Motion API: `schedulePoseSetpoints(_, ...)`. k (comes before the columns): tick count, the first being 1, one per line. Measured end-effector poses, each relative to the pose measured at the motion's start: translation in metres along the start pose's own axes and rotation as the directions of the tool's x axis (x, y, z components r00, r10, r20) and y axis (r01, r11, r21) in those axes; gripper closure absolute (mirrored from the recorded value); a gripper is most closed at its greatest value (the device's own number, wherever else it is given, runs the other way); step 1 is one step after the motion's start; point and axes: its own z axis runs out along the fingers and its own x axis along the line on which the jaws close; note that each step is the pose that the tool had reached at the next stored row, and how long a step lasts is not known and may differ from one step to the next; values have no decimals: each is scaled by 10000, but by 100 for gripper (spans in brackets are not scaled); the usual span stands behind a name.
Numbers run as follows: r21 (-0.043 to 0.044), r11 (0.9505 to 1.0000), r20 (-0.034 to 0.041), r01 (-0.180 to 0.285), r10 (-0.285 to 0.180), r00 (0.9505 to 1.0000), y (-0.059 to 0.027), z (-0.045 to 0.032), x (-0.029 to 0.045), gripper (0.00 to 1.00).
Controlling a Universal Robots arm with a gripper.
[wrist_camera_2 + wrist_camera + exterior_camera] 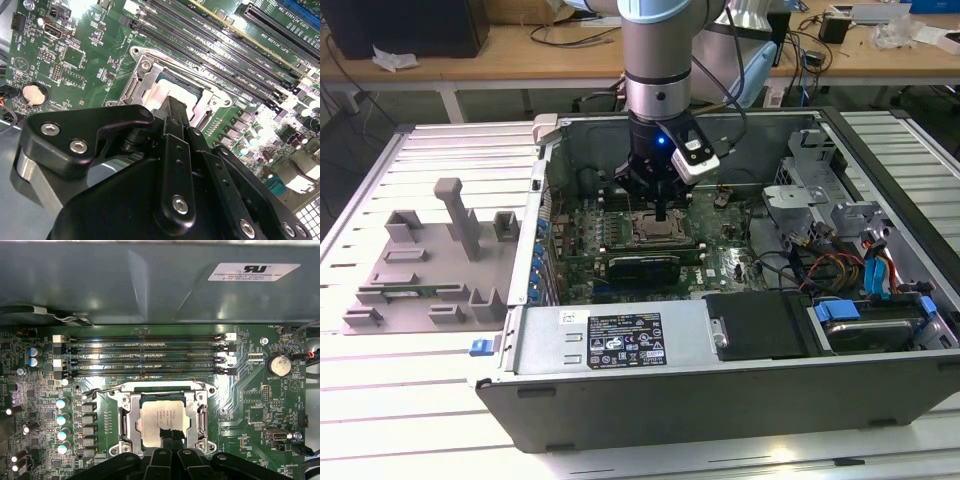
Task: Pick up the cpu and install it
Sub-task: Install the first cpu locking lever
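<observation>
The end effector point(167, 436) apparently touches the cpu point(159, 416) seated in its socket point(127, 424).

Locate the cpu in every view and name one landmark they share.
Exterior view: cpu mid-case, under the hand.
Second wrist view: cpu just beyond the hand's tip.
First wrist view: cpu at the hand's tip.
Shared landmark: the socket frame around it.
</observation>
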Motion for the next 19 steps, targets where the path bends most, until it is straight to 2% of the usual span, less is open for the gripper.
schedulePoseSetpoints(3,0,10000,1,0,0,10000,-1,-30,-2,89)
schedulePoseSetpoints(11,-1,10000,1,0,0,10000,-5,-221,-12,89)
schedulePoseSetpoints(13,-1,10000,1,0,0,10000,-6,-224,-13,89)
schedulePoseSetpoints(19,0,10000,0,-1,1,10000,-2,-229,81,89)
